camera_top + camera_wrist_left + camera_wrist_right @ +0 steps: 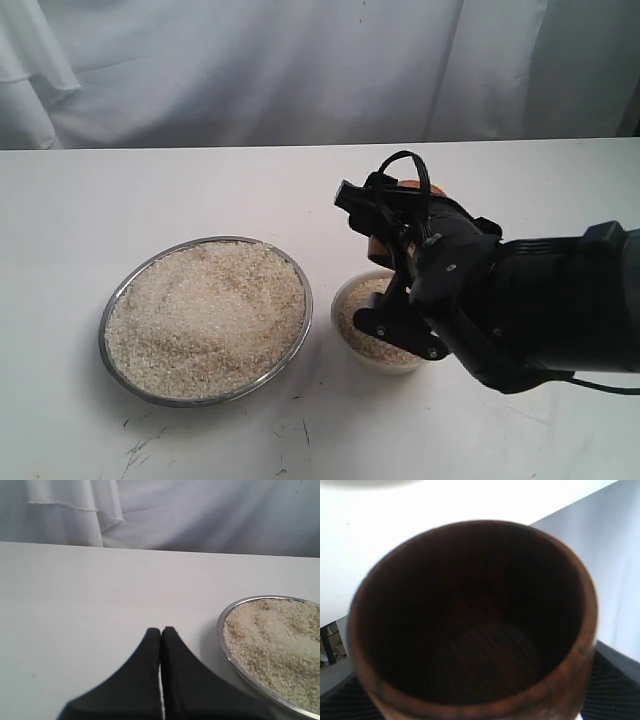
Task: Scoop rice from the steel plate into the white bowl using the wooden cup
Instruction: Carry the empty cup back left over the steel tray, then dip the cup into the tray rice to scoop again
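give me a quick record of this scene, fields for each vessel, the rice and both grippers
steel plate: on the table, filled with rice
white bowl: right of the plate, not touching it, part filled with rice, partly hidden by the right arm
wooden cup: held in the right gripper close by the bowl, no rice visible inside
left gripper: shut, holding nothing, beside the plate

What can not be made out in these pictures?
Exterior view: the right arm hides most of the cup and part of the bowl.
Left wrist view: the frame edge cuts off the plate.
Right wrist view: the cup is blurred and cut off at the bottom.
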You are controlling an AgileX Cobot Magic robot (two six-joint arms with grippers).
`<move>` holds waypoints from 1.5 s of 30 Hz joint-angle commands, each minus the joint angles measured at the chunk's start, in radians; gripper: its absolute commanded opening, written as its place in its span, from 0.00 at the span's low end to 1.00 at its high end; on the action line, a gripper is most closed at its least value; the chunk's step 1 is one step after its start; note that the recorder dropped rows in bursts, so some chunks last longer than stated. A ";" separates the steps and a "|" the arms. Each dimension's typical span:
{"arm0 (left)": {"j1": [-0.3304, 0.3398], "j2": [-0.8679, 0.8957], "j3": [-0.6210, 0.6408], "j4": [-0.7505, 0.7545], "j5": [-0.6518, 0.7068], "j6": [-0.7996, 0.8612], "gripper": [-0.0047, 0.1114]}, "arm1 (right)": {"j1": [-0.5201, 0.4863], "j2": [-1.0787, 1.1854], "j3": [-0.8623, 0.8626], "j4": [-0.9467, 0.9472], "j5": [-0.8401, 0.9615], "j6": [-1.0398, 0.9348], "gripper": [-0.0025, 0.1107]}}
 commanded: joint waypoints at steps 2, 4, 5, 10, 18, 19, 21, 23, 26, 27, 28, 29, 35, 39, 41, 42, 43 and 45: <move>-0.003 -0.004 0.005 0.000 -0.006 0.000 0.04 | 0.003 -0.003 -0.010 -0.010 0.010 0.041 0.02; -0.003 -0.004 0.005 0.000 -0.006 0.000 0.04 | -0.019 -0.005 -0.019 -0.010 -0.043 0.238 0.02; -0.003 -0.004 0.005 0.000 -0.006 0.000 0.04 | -0.049 -0.005 -0.037 -0.004 -0.114 0.353 0.02; -0.003 -0.004 0.005 0.000 -0.006 0.000 0.04 | -0.143 0.003 -0.134 0.068 -0.426 0.547 0.02; -0.003 -0.004 0.005 0.000 -0.006 0.000 0.04 | -0.130 0.200 -0.406 0.071 -0.576 0.595 0.02; -0.003 -0.004 0.005 0.000 -0.006 0.000 0.04 | -0.125 0.221 -0.427 0.056 -0.576 0.591 0.02; -0.003 -0.004 0.005 0.000 -0.006 0.000 0.04 | -0.119 0.257 -0.467 0.022 -0.576 0.591 0.02; -0.003 -0.004 0.005 0.000 -0.006 0.000 0.04 | -0.112 0.296 -0.509 0.010 -0.572 0.591 0.02; -0.003 -0.004 0.005 0.000 -0.006 0.000 0.04 | -0.092 0.352 -0.572 0.010 -0.570 0.586 0.02; -0.003 -0.004 0.005 0.000 -0.006 0.000 0.04 | -0.079 0.373 -0.591 0.012 -0.562 0.586 0.02; -0.003 -0.004 0.005 0.000 -0.006 0.000 0.04 | -0.064 0.395 -0.609 0.020 -0.550 0.584 0.02; -0.003 -0.004 0.005 0.000 -0.006 0.000 0.04 | -0.051 0.413 -0.625 0.023 -0.543 0.584 0.02; -0.003 -0.004 0.005 0.000 -0.006 0.000 0.04 | 0.009 0.538 -0.716 0.013 -0.463 0.531 0.02; -0.003 -0.004 0.005 0.000 -0.006 0.000 0.04 | 0.028 0.605 -0.793 0.005 -0.448 0.474 0.02; -0.003 -0.004 0.005 0.000 -0.006 0.000 0.04 | 0.040 0.628 -0.821 -0.008 -0.412 0.431 0.02; -0.003 -0.004 0.005 0.000 -0.006 0.000 0.04 | 0.041 0.639 -0.833 -0.010 -0.386 0.397 0.02; -0.003 -0.004 0.005 0.000 -0.006 0.000 0.04 | 0.043 0.647 -0.845 -0.010 -0.364 0.363 0.02; -0.003 -0.004 0.005 0.000 -0.006 0.000 0.04 | 0.043 0.664 -0.860 -0.010 -0.347 0.308 0.02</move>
